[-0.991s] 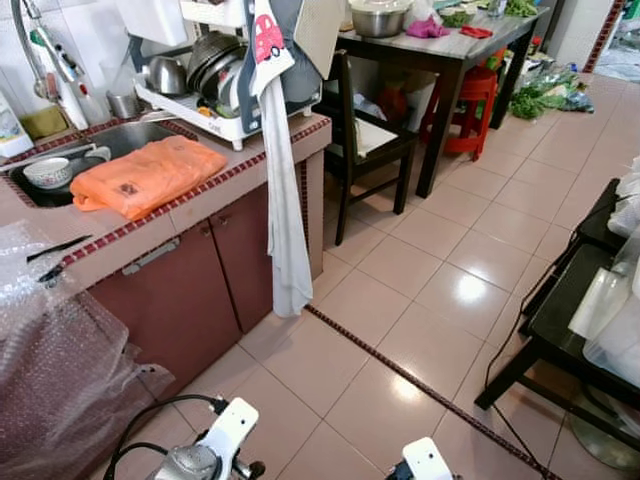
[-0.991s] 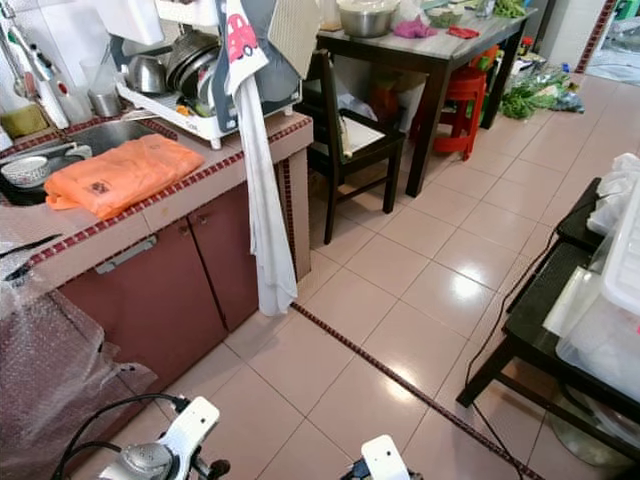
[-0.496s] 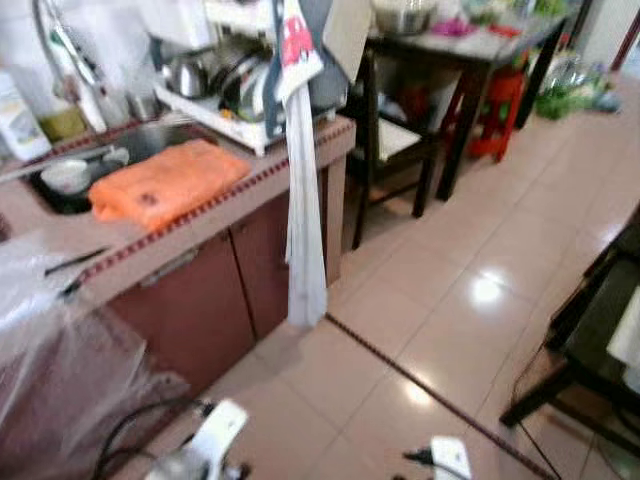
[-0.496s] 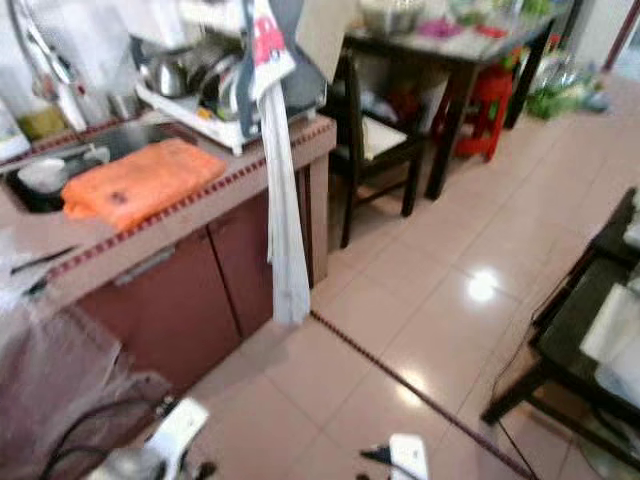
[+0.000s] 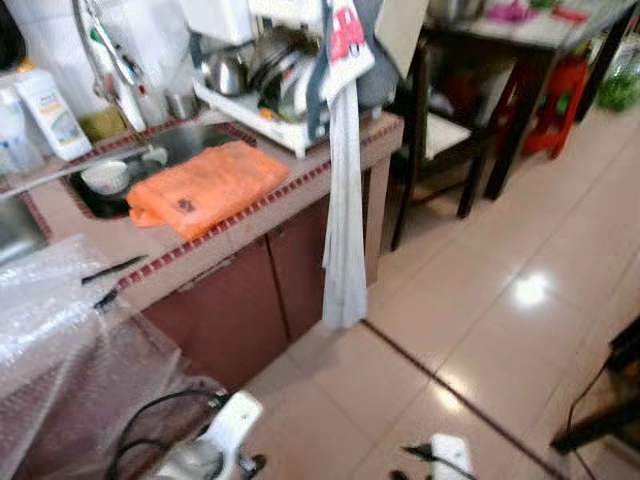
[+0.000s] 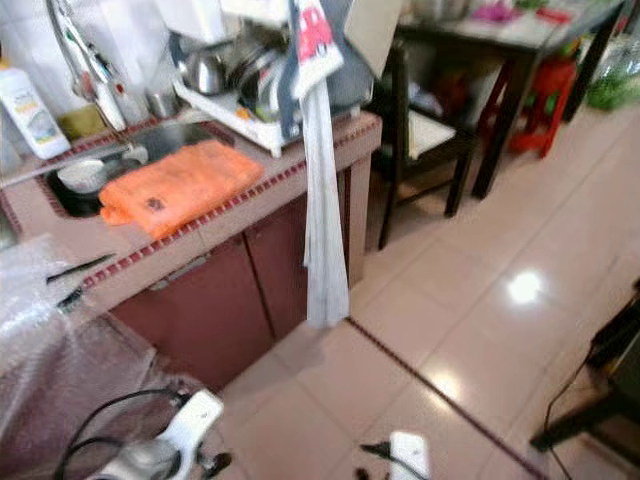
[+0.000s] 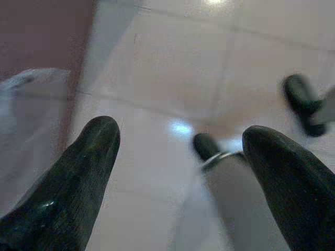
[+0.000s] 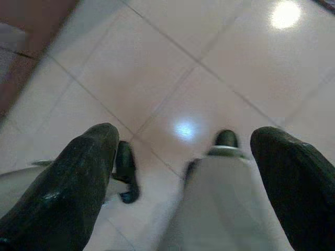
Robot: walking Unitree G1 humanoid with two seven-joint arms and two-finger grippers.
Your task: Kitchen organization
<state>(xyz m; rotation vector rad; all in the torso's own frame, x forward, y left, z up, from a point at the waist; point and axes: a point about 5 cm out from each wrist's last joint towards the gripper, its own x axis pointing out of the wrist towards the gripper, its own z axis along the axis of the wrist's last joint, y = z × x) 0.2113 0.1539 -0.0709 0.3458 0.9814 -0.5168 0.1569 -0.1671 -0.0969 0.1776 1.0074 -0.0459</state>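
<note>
A tiled counter (image 5: 240, 225) with a sink (image 5: 150, 150) runs along the left. On it lies a folded orange plastic bag (image 5: 205, 185). A white bowl (image 5: 104, 177) sits in the sink under the faucet (image 5: 110, 65). A white dish rack (image 5: 265, 85) full of pots and lids stands at the counter's far end, and a long pale towel (image 5: 345, 225) hangs down from it. Both arms hang low over the floor tiles. My left gripper (image 7: 178, 172) is open and holds nothing. My right gripper (image 8: 183, 172) is open with nothing between its fingers.
Bubble wrap (image 5: 50, 350) drapes over the near left of the counter, with black utensils (image 5: 110, 272) beside it. Detergent bottles (image 5: 48, 100) stand by the wall. A dark chair (image 5: 440, 135), a table (image 5: 530, 35) and a red stool (image 5: 555, 95) lie beyond. Black stand leg (image 5: 600, 425) at right.
The whole picture has shifted: the camera has swung left, so the counter sits nearer the middle and the black stand at right has mostly left the picture. Both arms still hang.
</note>
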